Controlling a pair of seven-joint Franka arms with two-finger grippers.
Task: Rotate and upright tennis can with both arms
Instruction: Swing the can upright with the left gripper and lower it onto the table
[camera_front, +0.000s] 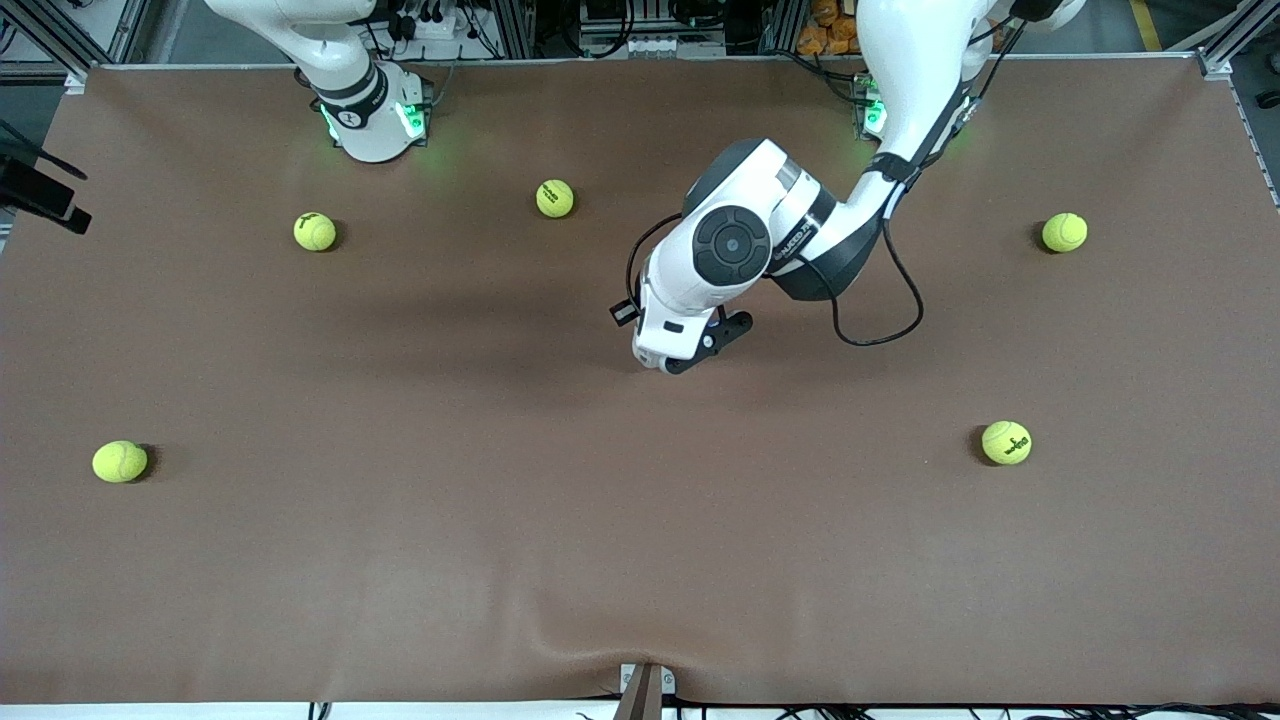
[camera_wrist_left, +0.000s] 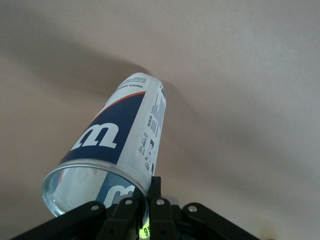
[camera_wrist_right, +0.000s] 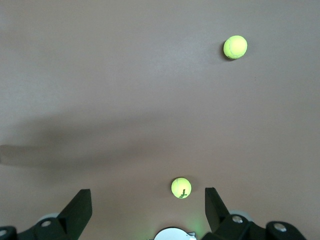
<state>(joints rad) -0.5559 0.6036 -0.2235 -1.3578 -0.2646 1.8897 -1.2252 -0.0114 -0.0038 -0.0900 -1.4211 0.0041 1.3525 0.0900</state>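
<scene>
- The tennis can (camera_wrist_left: 127, 137) stands on the table (camera_front: 400, 560) under the left gripper (camera_front: 705, 345), its open silvery rim up toward the wrist and its closed end on the brown surface; it leans slightly in the left wrist view.
- Its dark blue panel with the white "W" faces that camera, with fine print running down the white side next to it.
- In the front view the left arm's white wrist covers the can entirely.
- The left gripper hangs over the middle of the table, right at the can's rim; its black fingers (camera_wrist_left: 156, 200) pinch the rim.
- The right gripper (camera_wrist_right: 147, 215) waits high over the right arm's end of the table, its two fingers spread wide and holding nothing.
- Straight beneath it lies a tennis ball (camera_wrist_right: 181, 187), with a second ball (camera_wrist_right: 235, 47) well apart from the first.
- Five yellow-green balls (camera_front: 555, 198) are scattered around the left gripper in the front view, all well apart from it, none touching another.
- The table is covered in plain brown cloth, with a ripple at the edge nearest the front camera.
- Along the robots' side of the table are the green-lit bases (camera_front: 375, 125), aluminium framing and cables.
</scene>
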